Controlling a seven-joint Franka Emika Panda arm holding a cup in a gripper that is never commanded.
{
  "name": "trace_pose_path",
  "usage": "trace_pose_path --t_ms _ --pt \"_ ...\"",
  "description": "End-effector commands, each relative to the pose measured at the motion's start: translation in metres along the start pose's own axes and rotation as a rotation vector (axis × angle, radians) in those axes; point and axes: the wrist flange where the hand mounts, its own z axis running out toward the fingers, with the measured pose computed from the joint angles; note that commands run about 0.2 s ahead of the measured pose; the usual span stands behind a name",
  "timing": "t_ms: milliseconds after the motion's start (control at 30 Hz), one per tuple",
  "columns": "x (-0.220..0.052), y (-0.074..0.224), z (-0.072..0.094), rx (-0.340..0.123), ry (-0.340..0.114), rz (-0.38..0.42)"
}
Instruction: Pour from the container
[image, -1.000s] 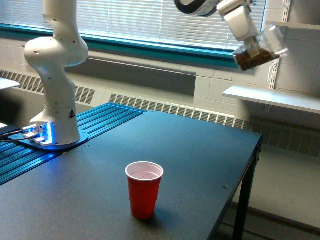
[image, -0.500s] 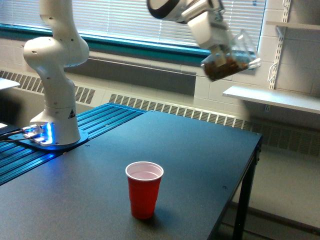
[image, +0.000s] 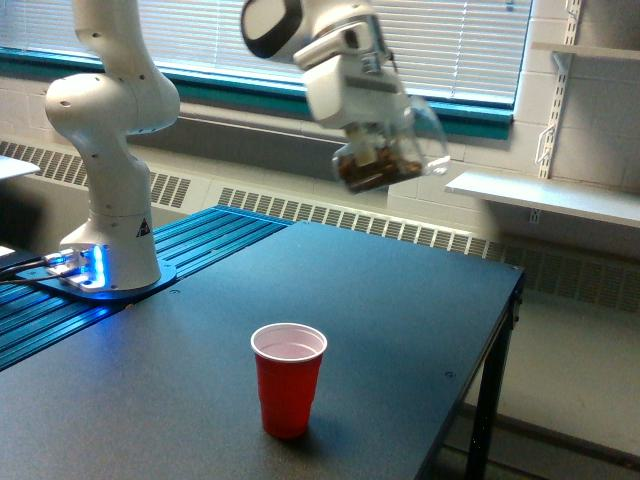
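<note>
High above the table, my gripper (image: 378, 140) is shut on the container (image: 392, 152), a clear plastic cup with brown bits in its lower part. The cup is tilted, its mouth pointing toward the exterior view's right. A red plastic cup (image: 288, 379) with a white inside stands upright on the dark table (image: 400, 330), well below the container and toward the exterior view's left of it. The red cup looks empty.
The arm's white base (image: 108, 190) stands on a blue ribbed plate (image: 200, 245) at the exterior view's left. The table's edge (image: 505, 310) drops off at the right. A white shelf (image: 545, 195) and window blinds line the back wall.
The gripper has carried the container leftward and downward across the exterior view, from the upper right toward the middle, nearer above the red cup. The red cup has not moved.
</note>
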Motion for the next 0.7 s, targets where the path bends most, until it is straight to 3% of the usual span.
trace_pose_path --t_ms 33,433,700 --pt "0.000 0.035 0.000 -0.018 0.006 0.028" --pt "-0.006 0.081 0.014 -0.089 -0.022 0.049" --pt "-0.012 0.103 0.024 -0.111 -0.044 0.046"
